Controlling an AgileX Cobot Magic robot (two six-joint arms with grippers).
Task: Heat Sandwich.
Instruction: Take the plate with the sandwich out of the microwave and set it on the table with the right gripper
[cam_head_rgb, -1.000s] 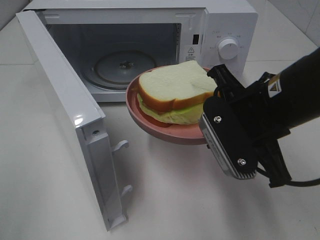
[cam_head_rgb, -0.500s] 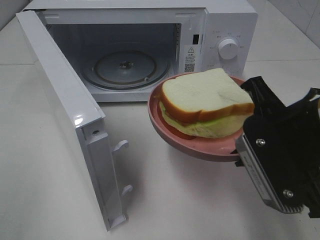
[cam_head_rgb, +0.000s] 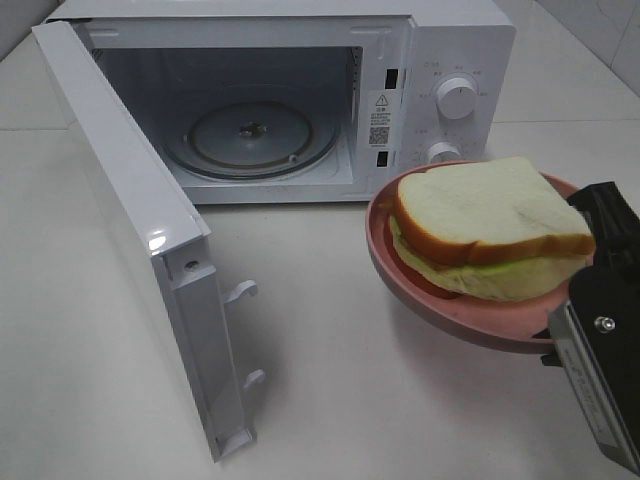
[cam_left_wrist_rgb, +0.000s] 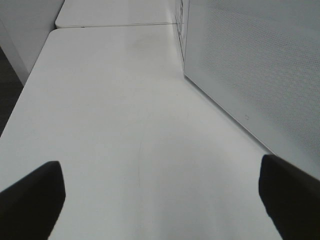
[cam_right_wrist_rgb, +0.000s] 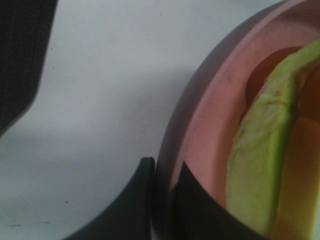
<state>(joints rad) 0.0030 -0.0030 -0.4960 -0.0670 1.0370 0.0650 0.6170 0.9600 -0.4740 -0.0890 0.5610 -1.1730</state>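
The sandwich (cam_head_rgb: 485, 225), white bread with a tan crust, green lettuce and a red layer, lies on a round pink plate (cam_head_rgb: 455, 315). My right gripper (cam_head_rgb: 575, 300) holds the plate in the air by its right rim, in front of the microwave's control panel. The right wrist view shows my right gripper (cam_right_wrist_rgb: 164, 205) shut on the plate's rim (cam_right_wrist_rgb: 210, 130), with the sandwich's lettuce edge (cam_right_wrist_rgb: 260, 165) just inside. In the left wrist view my left gripper (cam_left_wrist_rgb: 160, 200) stands open over bare table, and nothing lies between its fingers (cam_left_wrist_rgb: 30, 200).
The white microwave (cam_head_rgb: 455, 40) stands at the back with its door (cam_head_rgb: 130, 220) swung wide open to the left. Its glass turntable (cam_head_rgb: 250, 135) carries nothing. The perforated face of that door (cam_left_wrist_rgb: 260, 65) shows beside my left gripper. The white table (cam_head_rgb: 330, 380) lies below the plate.
My right gripper has carried the plate and sandwich to the right and a little nearer, from the microwave's opening to in front of its control panel. The left gripper is unchanged.
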